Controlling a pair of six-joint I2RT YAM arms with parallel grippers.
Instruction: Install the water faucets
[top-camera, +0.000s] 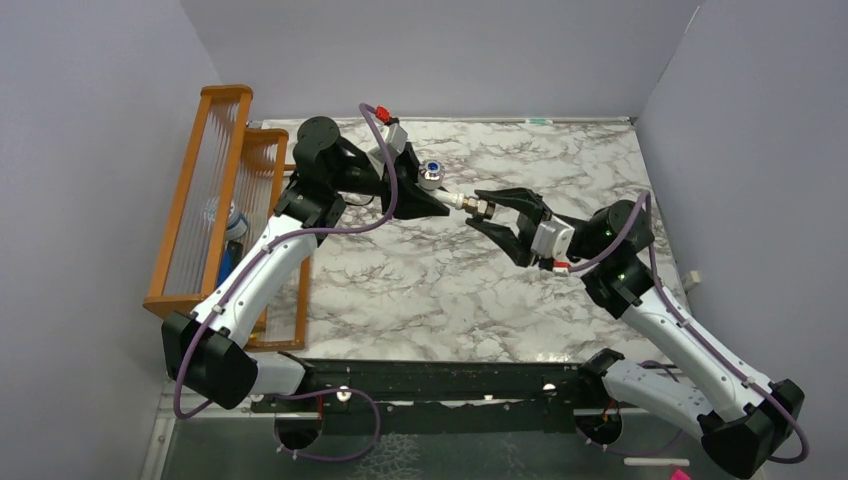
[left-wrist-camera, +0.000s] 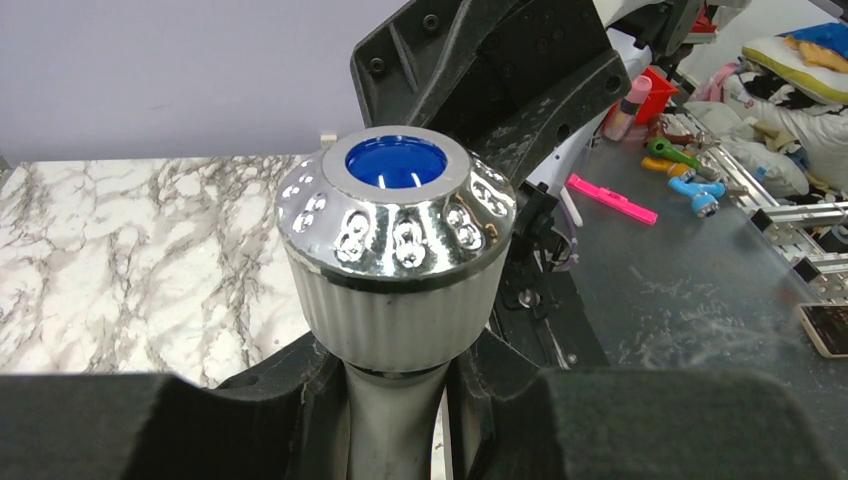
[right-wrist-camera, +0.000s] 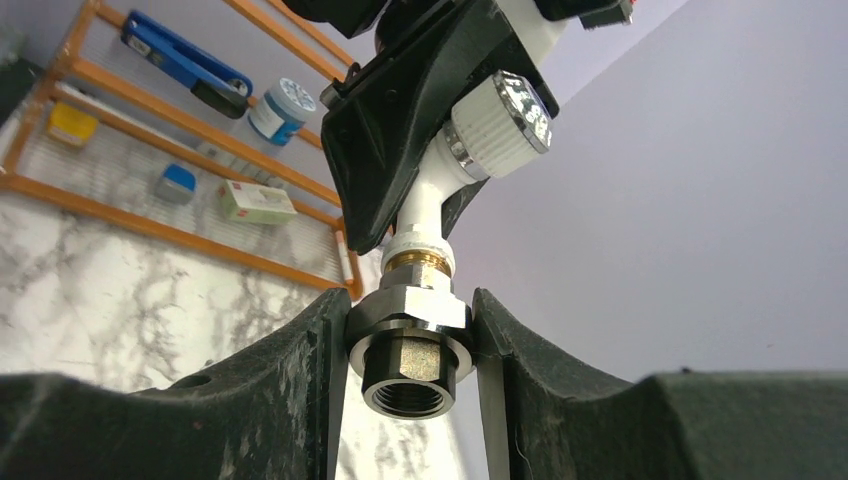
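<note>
The white faucet (top-camera: 432, 172), with a silvery knob and blue centre dot, hangs above the marble table (top-camera: 420, 280) between both arms. My left gripper (top-camera: 440, 200) is shut on its white stem just under the knob (left-wrist-camera: 396, 230), and the stem runs down between the left gripper (left-wrist-camera: 390, 420) pads. At the faucet's threaded end sits a metal hex nut fitting (right-wrist-camera: 410, 340), its open threaded hole facing the right wrist camera. My right gripper (right-wrist-camera: 410, 325) has one finger against each side of that fitting (top-camera: 483, 210). The faucet's stem (right-wrist-camera: 430, 215) rises from it into the left gripper (right-wrist-camera: 390, 130).
An orange wooden rack (top-camera: 200, 200) stands along the table's left side, holding a blue tool (right-wrist-camera: 180, 60), a round tin and small boxes. Grey walls close in the back and sides. Beyond the table edge lie a pink strip (left-wrist-camera: 612, 198) and loose clutter.
</note>
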